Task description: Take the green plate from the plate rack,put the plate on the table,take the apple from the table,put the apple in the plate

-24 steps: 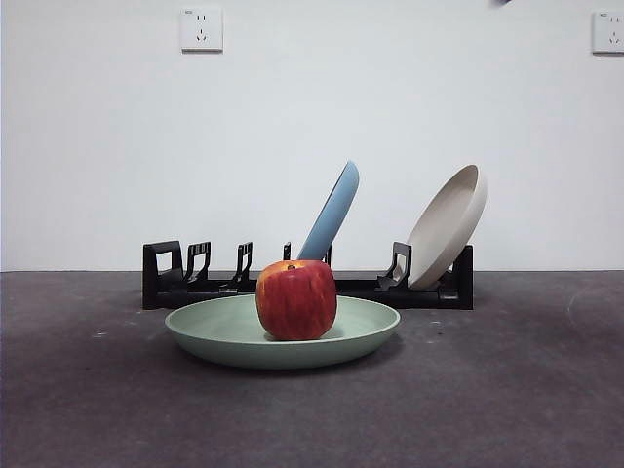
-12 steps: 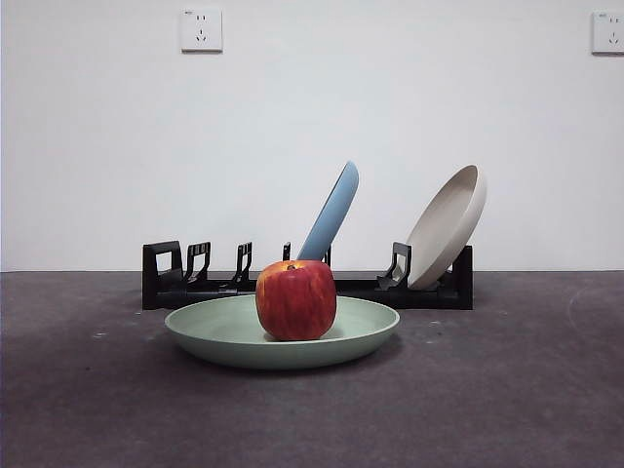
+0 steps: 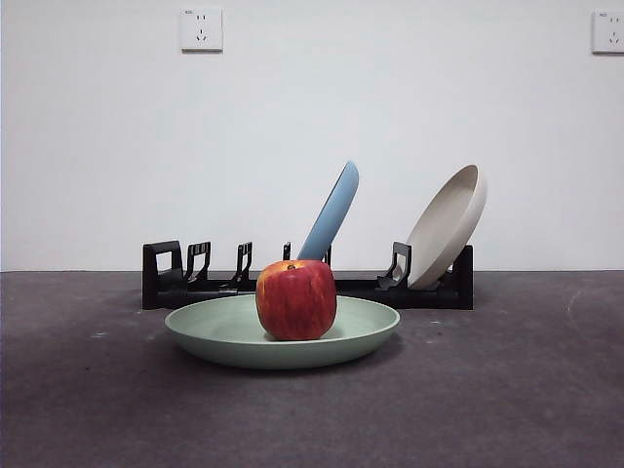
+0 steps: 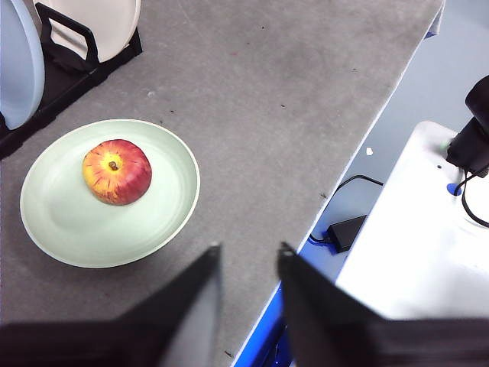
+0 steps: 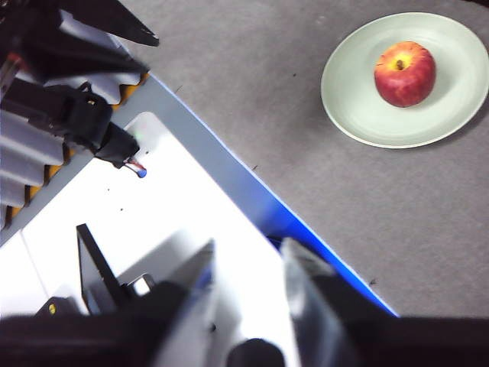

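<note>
Sitting in the green plate (image 3: 224, 336), a little off its centre, is the apple (image 3: 296, 299) (stem up). The plate lies flat on the desk (image 3: 507, 390), just in front of the plate rack (image 3: 185, 278), which holds a light blue plate (image 3: 331, 216) and a beige plate (image 3: 447, 226) leaning in its slots. The left claw (image 4: 248, 264) hangs over the desk's edge, jaws parted and empty. The right claw (image 5: 248, 260) is off the desk, also parted, gripping nothing.
</note>
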